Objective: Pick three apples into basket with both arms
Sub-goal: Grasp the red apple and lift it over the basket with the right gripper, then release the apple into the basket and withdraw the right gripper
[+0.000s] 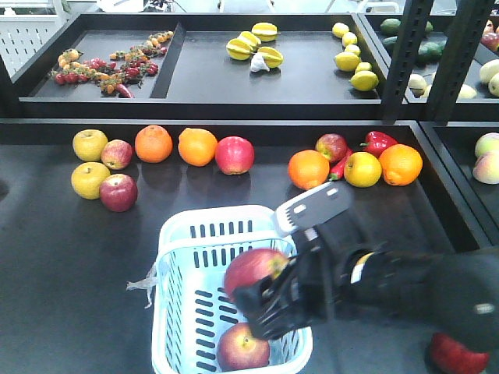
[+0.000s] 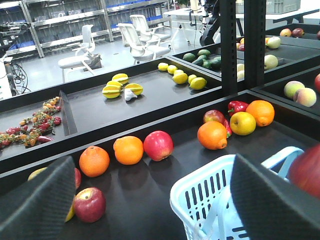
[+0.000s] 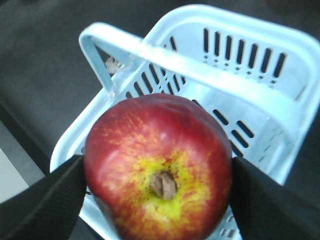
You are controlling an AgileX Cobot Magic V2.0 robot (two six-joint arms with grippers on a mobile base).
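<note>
Dark shelving all round, fruit strewn along the black tabletop (image 1: 70,257), and I'm right over the basket (image 1: 187,234) now. My right gripper (image 1: 269,300) is pinching an apple (image 3: 157,167) from both sides, stem end up at my wrist camera, hanging above the basket's open mouth with the swing handle (image 3: 200,67) just behind it. One apple (image 1: 243,348) already lies on the basket floor, so I'd call that one in, one about to go, and one to fetch. A dark-red apple (image 1: 118,192) sits out on the left beside the yellow apples (image 1: 90,180); that looks like the left arm's job. Another red fruit (image 1: 456,354) peeks out under my right arm, half hidden, can't say more.

My left gripper (image 2: 150,200) has its pads (image 2: 37,205) spread wide, nothing between them, looking across the table.

Room to move: straight down is the apple already in the basket, and the rim and that handle sit close, so a gentle release seems safest. Plenty of bare table on the left.
</note>
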